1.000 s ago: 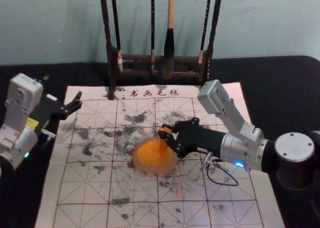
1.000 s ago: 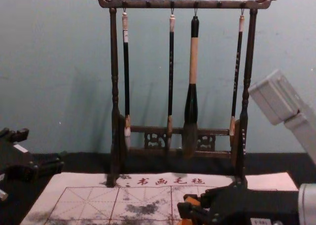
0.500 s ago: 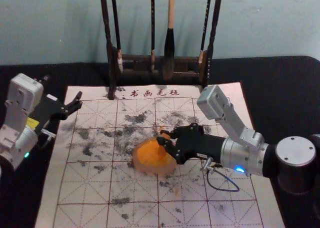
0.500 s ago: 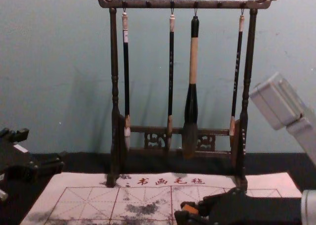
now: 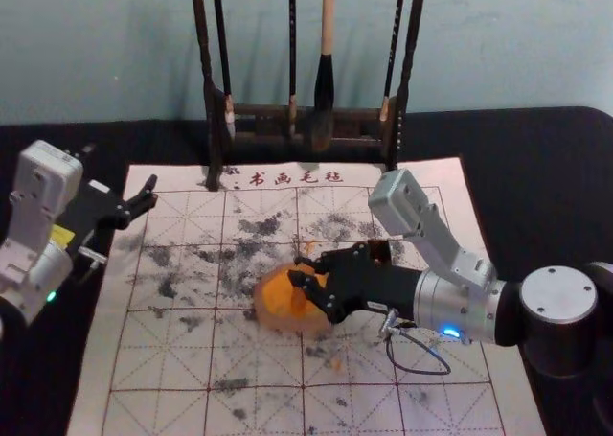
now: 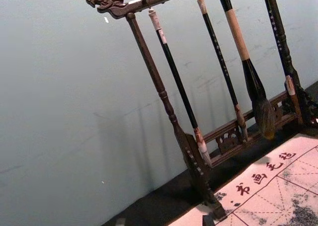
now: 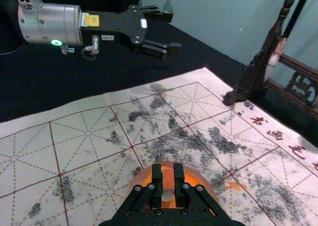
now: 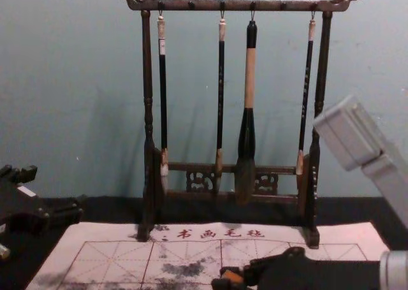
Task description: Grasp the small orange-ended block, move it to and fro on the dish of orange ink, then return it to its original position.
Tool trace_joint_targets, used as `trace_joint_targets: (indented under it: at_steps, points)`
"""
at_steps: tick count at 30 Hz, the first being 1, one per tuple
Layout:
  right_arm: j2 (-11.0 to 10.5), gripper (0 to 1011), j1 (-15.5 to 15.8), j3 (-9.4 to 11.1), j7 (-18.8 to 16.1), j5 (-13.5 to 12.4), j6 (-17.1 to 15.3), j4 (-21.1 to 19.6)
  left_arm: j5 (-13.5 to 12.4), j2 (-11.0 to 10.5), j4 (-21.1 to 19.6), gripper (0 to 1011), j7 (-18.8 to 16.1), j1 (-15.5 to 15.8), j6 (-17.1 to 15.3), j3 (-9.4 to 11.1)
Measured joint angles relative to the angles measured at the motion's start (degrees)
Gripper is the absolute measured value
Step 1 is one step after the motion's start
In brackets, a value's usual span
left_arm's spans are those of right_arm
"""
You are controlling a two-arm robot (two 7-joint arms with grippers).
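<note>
Block is clamped between the two fingers of the right gripper, over the dish of orange ink. The dish rests on the gridded mat, in front of the brush rack. Contact between the block's lower end and the ink cannot be confirmed.

Status, as judged: grasp, complete; to-and-fro pass on the ink, in progress. The number of strokes made cannot be determined.

Outstanding: finish the pass, lift the block clear of the dish rim, return it to its original position, and release. The original position cannot be identified with certainty; a dark brown item sits just beside the right gripper, purpose unclear.

Left gripper: parked at the mat's left edge, fingers apart, holding nothing. No action required of it.
</note>
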State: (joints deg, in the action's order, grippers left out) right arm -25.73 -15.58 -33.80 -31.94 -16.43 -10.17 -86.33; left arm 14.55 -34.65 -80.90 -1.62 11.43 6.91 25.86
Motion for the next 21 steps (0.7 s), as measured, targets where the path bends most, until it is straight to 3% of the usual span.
trace_joint_targets:
  at_steps: [21]
  points:
    - [3.46,133,-3.26,-1.55,0.89,0.42,-0.16,3.97,0.0,0.0,0.0,1001,0.0,0.0,0.0,0.0]
